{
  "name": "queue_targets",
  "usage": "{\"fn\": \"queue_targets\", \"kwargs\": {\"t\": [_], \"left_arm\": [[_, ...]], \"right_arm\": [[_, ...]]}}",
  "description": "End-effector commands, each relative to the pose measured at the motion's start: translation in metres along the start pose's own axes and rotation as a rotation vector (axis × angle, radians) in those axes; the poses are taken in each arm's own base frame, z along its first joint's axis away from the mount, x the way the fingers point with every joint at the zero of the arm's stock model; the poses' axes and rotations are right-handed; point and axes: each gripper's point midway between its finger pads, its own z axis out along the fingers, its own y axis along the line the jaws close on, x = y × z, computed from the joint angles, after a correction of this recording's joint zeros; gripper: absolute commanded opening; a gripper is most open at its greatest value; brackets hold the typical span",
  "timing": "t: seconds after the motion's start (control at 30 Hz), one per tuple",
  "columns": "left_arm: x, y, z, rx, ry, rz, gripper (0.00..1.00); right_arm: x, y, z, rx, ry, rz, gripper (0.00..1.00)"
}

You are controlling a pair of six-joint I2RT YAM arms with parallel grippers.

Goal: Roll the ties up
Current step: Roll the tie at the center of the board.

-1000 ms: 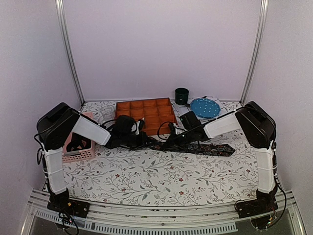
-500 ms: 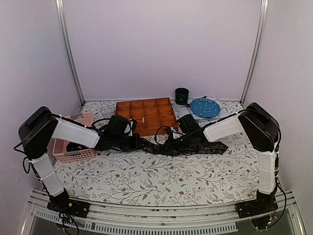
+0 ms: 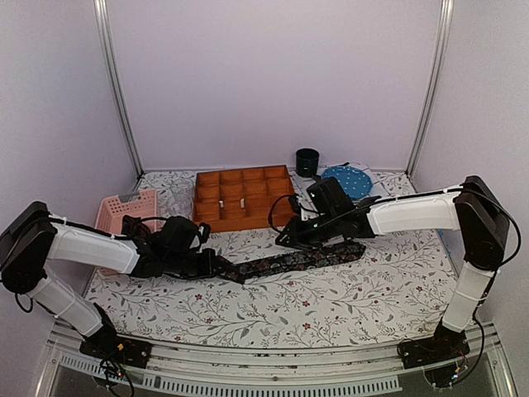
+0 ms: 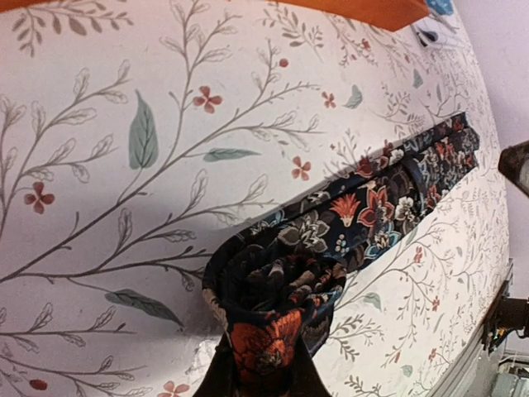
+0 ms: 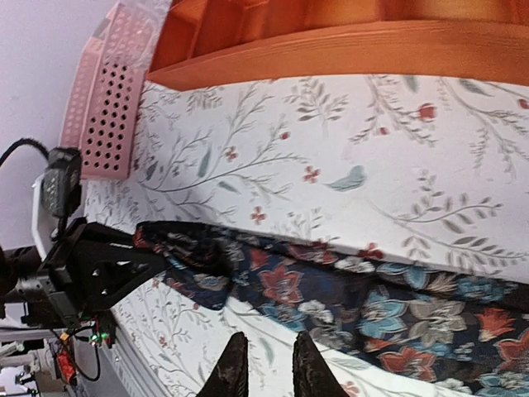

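**Tie drawn leftward; right jaws parted**

Top view: the left arm has pulled back, dragging one tie (image 3: 297,259) along the table (image 3: 273,310) before one tray (image 3: 244,197).
Left wrist: the left gripper (image 4: 264,376) clamps the tie's rolled end.
Right wrist: the right gripper (image 5: 269,368) is slightly parted and empty above the tie.

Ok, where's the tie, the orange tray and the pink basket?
tie (image 3: 297,259), top view, middle of its flat stretch.
orange tray (image 3: 240,221), top view, on its near wall.
pink basket (image 3: 128,198), top view, on its far rim.
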Motion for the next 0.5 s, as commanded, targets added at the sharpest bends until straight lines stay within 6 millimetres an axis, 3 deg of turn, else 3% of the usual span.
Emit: {"fn": "queue_targets", "kwargs": {"t": [0.0, 0.07, 0.3, 0.47], "left_arm": [[0.005, 0.010, -0.003, -0.038, -0.014, -0.008, 0.00], [0.006, 0.012, -0.003, -0.043, -0.013, -0.007, 0.00], [0.006, 0.010, -0.004, -0.036, -0.016, -0.003, 0.00], [0.005, 0.009, -0.007, -0.029, -0.022, -0.003, 0.00]], "right_arm": [[-0.016, -0.074, -0.004, 0.229, -0.046, 0.018, 0.18], [-0.008, -0.099, 0.008, 0.293, -0.017, 0.031, 0.17], [0.025, -0.144, 0.024, 0.387, 0.041, 0.077, 0.15], [0.056, -0.156, 0.017, 0.407, 0.076, 0.142, 0.14]]}}
